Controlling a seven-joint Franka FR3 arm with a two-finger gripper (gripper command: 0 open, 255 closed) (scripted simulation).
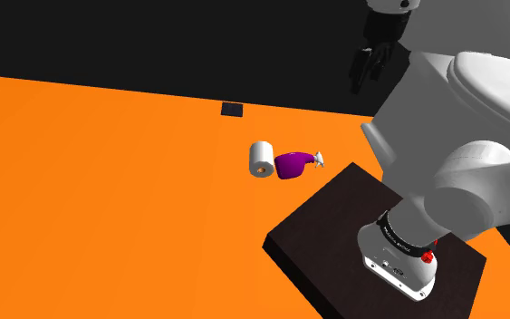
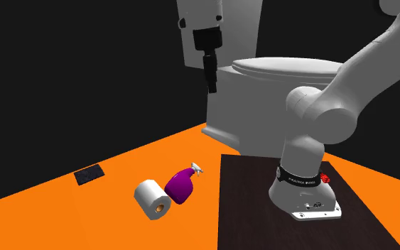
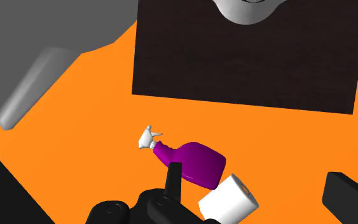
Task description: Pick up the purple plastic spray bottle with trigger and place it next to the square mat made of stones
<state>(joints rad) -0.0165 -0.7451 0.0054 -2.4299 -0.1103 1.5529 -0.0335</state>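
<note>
The purple spray bottle [image 1: 291,165] [image 2: 181,185] [image 3: 194,161] lies on its side on the orange floor, its white trigger head [image 3: 149,137] pointing toward the toilet. A white paper roll [image 1: 263,159] [image 3: 229,198] rests against its base. The small dark square mat [image 1: 232,110] [image 2: 89,175] lies flat farther out on the floor, apart from both. My gripper [image 1: 361,80] [image 2: 211,82] [image 3: 260,191] hangs high above the floor, open, with nothing between its fingers [image 3: 173,181]. In the wrist view the bottle lies far below, close to one finger.
A large white toilet [image 1: 461,100] [image 2: 262,92] stands close behind the arm. The dark stand [image 1: 334,227] [image 2: 248,206] sits right beside the bottle. A black area lies beyond the orange floor [image 1: 108,199].
</note>
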